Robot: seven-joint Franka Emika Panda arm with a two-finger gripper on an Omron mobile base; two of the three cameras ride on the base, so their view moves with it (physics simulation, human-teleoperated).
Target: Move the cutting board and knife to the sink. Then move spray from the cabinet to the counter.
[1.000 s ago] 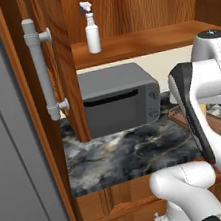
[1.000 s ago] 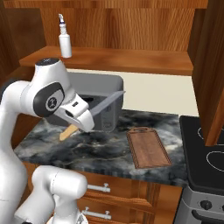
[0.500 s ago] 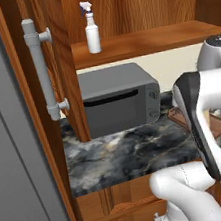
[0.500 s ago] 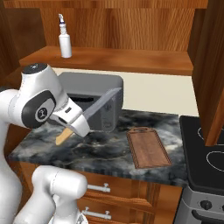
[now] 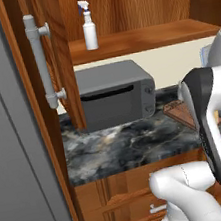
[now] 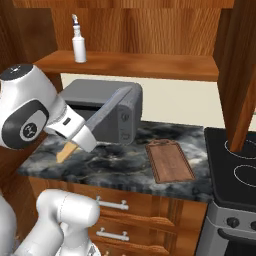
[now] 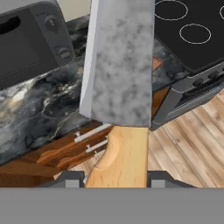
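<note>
My gripper (image 7: 116,178) is shut on the knife (image 7: 120,74), pinching its light tan handle while the broad grey blade points away from the hand. In the right base view the gripper (image 6: 80,136) holds the knife (image 6: 107,109) tilted above the counter (image 6: 115,162), in front of the microwave. The brown cutting board (image 6: 170,161) lies flat on the counter to the right, apart from the gripper; a corner of the cutting board (image 5: 175,110) shows behind my arm. The white spray (image 5: 89,27) stands upright on the shelf of the open cabinet (image 5: 137,40), also visible as the spray (image 6: 78,45). The sink is out of view.
A grey microwave (image 6: 100,100) sits at the back of the counter under the shelf. A black stove (image 6: 235,170) adjoins the counter on the right. The open cabinet door with its grey bar handle (image 5: 41,62) and a grey fridge (image 5: 12,148) stand at the left.
My arm has swung leftward over the counter in the right base view, carrying the knife with it. The cutting board and the spray have not moved.
</note>
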